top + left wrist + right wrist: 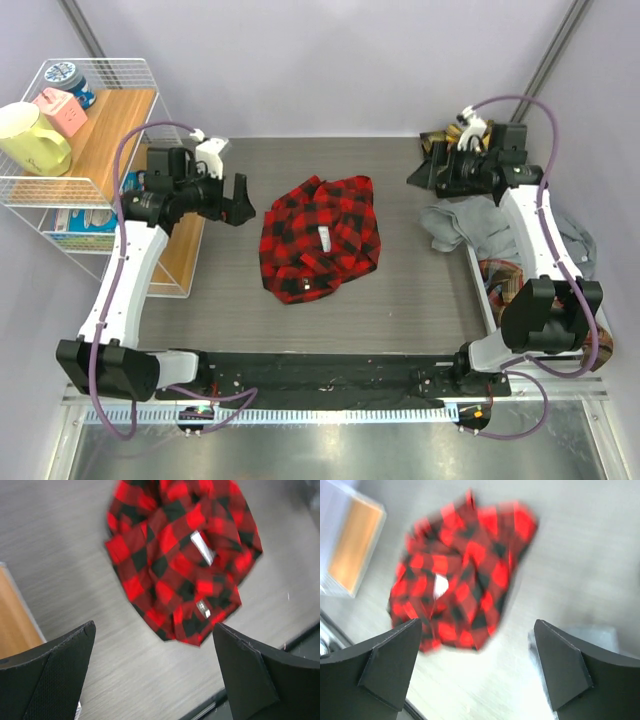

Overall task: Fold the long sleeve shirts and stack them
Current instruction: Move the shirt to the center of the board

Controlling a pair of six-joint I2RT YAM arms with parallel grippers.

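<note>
red-and-black check flannel shirt (300,240): seen mid-table, lying on grey wood-grain table top (400,300); bunched w/ uneven outline, not laid flat; not touched by either gripper.
white label (326,238): shown on upper face of red shirt, approx. centre, tilted.
left gripper (240,203): released, jaws spread wide, nothing held betw. them; held above table just left of red shirt, apart from it; in left wrist view the shirt is seen ahead of the black fingers, w/ bare table under them.
right gripper (477,625): released, jaws seen wide apart in right wrist view, nothing gripped; held at back-right of table, well apart from red shirt; wrist view is blurred, red shirt seen ahead in it.
yellow-and-black plaid shirt (438,140): folded at far right corner of table, partly hidden by right arm.
grey shirt (465,222): heaped at right edge of table, beside right arm; part hangs past table edge.
orange-brown plaid shirt (500,272): small part seen right of table edge, near right arm's base; rest hidden.
white wire shelf rack (100,65): placed left of table, wooden boards inside.
pale yellow mug (30,140): on upper board, at its left end.
pink box (58,108): just behind mug.
blue round tin (68,78): behind pink box, at rack's back.
</note>
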